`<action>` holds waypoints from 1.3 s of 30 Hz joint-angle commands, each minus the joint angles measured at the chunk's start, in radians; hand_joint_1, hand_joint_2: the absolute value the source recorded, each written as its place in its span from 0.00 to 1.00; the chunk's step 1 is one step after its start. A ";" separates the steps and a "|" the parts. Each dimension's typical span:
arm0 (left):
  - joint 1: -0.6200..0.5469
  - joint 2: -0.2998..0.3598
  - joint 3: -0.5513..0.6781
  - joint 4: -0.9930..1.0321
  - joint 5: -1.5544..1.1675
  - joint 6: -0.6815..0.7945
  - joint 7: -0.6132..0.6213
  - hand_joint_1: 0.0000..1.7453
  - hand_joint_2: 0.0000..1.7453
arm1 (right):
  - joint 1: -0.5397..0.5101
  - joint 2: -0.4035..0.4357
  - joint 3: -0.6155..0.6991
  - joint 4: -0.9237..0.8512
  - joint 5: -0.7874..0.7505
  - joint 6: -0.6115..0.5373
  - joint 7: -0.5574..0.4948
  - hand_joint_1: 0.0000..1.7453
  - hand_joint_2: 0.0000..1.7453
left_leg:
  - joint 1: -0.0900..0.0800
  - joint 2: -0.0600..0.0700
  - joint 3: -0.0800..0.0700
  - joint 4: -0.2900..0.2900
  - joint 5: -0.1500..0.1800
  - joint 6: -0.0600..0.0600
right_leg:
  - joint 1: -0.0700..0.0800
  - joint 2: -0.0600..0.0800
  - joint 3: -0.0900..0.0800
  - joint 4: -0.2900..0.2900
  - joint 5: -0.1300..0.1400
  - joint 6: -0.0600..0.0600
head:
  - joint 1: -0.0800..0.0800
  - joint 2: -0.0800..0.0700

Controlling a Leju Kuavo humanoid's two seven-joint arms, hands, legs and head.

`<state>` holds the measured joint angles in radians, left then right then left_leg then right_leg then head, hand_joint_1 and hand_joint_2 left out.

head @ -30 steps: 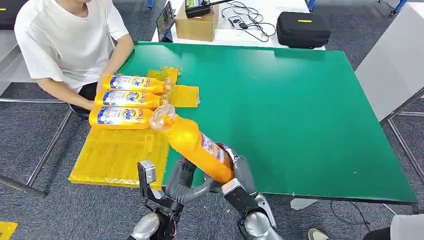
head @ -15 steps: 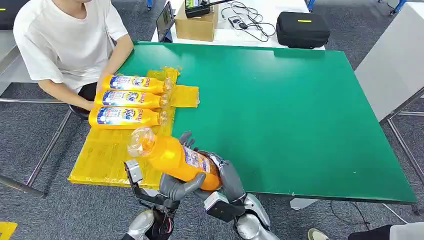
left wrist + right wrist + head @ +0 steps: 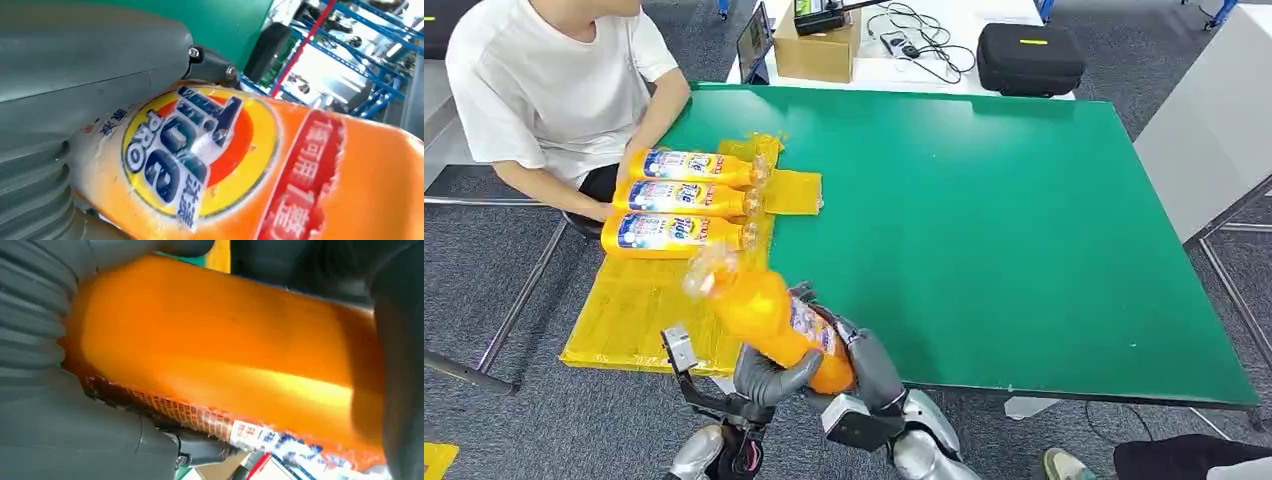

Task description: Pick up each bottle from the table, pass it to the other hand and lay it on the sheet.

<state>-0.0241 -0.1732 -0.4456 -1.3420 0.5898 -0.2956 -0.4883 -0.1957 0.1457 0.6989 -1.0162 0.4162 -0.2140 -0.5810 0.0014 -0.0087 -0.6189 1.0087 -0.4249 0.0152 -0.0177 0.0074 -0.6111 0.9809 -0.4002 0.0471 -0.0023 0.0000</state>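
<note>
Both hands clasp the orange bottle (image 3: 769, 318) at the table's near edge: the left hand (image 3: 769, 375) wraps its lower body, the right hand (image 3: 864, 360) grips the base. It looks full, heavy and slick; hold the broad middle. Three bottles (image 3: 679, 198) lie on the yellow sheet (image 3: 649, 310) beyond.

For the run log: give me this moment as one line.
stage: handover | orange bottle: gripped by both | left robot hand: on bottle | right robot hand: on bottle | yellow sheet: three bottles laid
</note>
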 commanded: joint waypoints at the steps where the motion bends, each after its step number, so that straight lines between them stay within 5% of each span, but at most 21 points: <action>1: -0.039 -0.005 -0.052 0.017 0.001 -0.016 0.011 1.00 1.00 | 0.050 0.018 0.007 0.032 -0.036 -0.060 -0.011 0.00 0.00 | 0.001 -0.002 0.005 -0.001 -0.002 -0.001 | 0.002 -0.003 0.006 -0.001 -0.003 -0.002 | 0.001 0.000; 21: -0.031 0.008 -0.057 0.012 -0.020 -0.035 0.013 1.00 1.00 | 0.096 0.004 -0.024 -0.057 -0.075 -0.071 -0.021 0.00 0.00 | 0.001 -0.002 0.006 -0.001 -0.003 -0.001 | 0.001 -0.003 0.007 -0.001 -0.003 -0.002 | 0.000 0.000; 25: -0.021 -0.002 -0.005 0.004 -0.173 0.157 -0.007 1.00 1.00 | 0.172 -0.037 -0.047 -0.174 -0.066 -0.122 -0.008 0.00 0.00 | 0.000 -0.003 0.003 0.000 -0.001 -0.001 | 0.001 -0.004 0.004 -0.001 -0.002 -0.001 | 0.000 0.000; 28: -0.051 0.045 0.023 0.069 -0.622 0.565 -0.013 1.00 1.00 | 0.259 -0.101 -0.037 -0.299 -0.062 -0.218 0.003 0.00 0.00 | 0.000 -0.003 0.002 -0.001 0.000 0.000 | 0.000 -0.003 0.003 -0.001 -0.001 -0.001 | 0.000 0.000; 31: -0.072 0.081 0.101 0.161 -0.806 0.691 0.011 1.00 1.00 | 0.312 -0.135 -0.037 -0.380 -0.060 -0.284 0.029 0.00 0.00 | 0.000 -0.003 0.005 -0.003 -0.001 -0.001 | 0.000 -0.004 0.007 -0.002 -0.002 -0.002 | 0.000 0.000; 39: -0.120 0.108 0.325 0.182 -0.632 0.396 0.111 1.00 1.00 | 0.275 -0.103 -0.018 -0.272 -0.164 -0.310 -0.024 0.00 0.00 | 0.001 0.001 0.003 -0.002 -0.001 -0.001 | 0.001 0.000 0.003 -0.001 -0.001 -0.002 | 0.000 0.000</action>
<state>-0.0472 -0.1083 -0.3204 -1.2863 -0.1991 0.2902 -0.4425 0.0992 0.0618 0.6687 -1.3417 0.3513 -0.5139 -0.5531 0.0016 -0.0084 -0.6192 1.0083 -0.4254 0.0150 -0.0174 0.0074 -0.6114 0.9808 -0.4006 0.0469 -0.0023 0.0000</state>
